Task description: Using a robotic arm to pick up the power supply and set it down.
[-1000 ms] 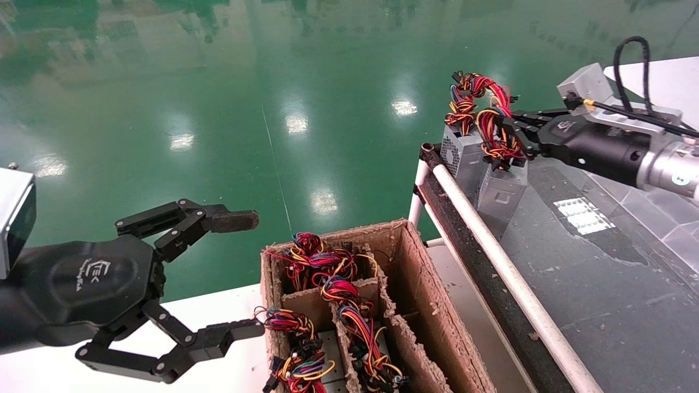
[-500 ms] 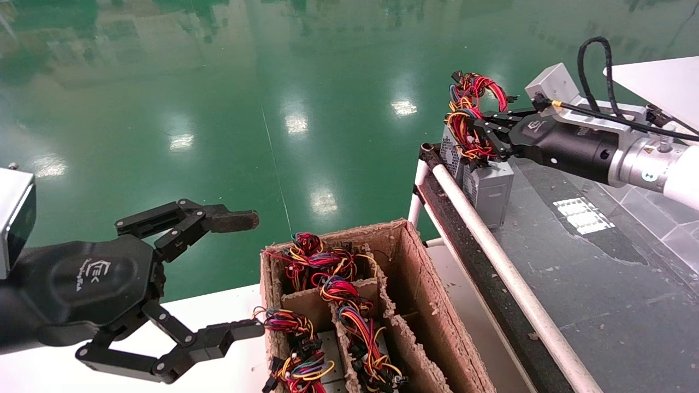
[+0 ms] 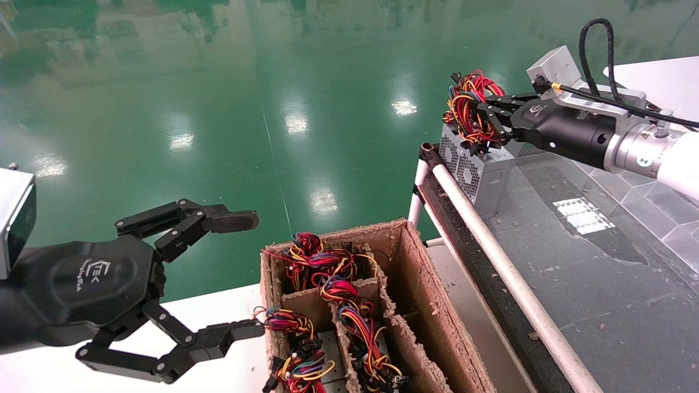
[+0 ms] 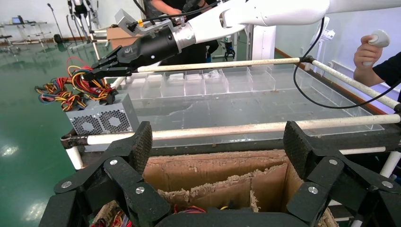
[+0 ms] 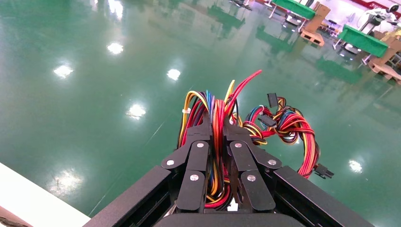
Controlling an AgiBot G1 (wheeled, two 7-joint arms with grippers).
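I have the right gripper [image 3: 483,123] clenched on the wire bundle [image 3: 468,112] of the power supply [image 3: 474,166], whose grey box sits at the far corner of the dark conveyor surface [image 3: 600,284], just beside the white rail [image 3: 508,273]. Near that rail, on my side of it, stands the cardboard carton [image 3: 377,305]; its divider compartments hold more coloured wire bundles [image 3: 327,284], and one compartment beside the rail looks bare. My left gripper [image 3: 218,278] hangs spread open beside the carton.
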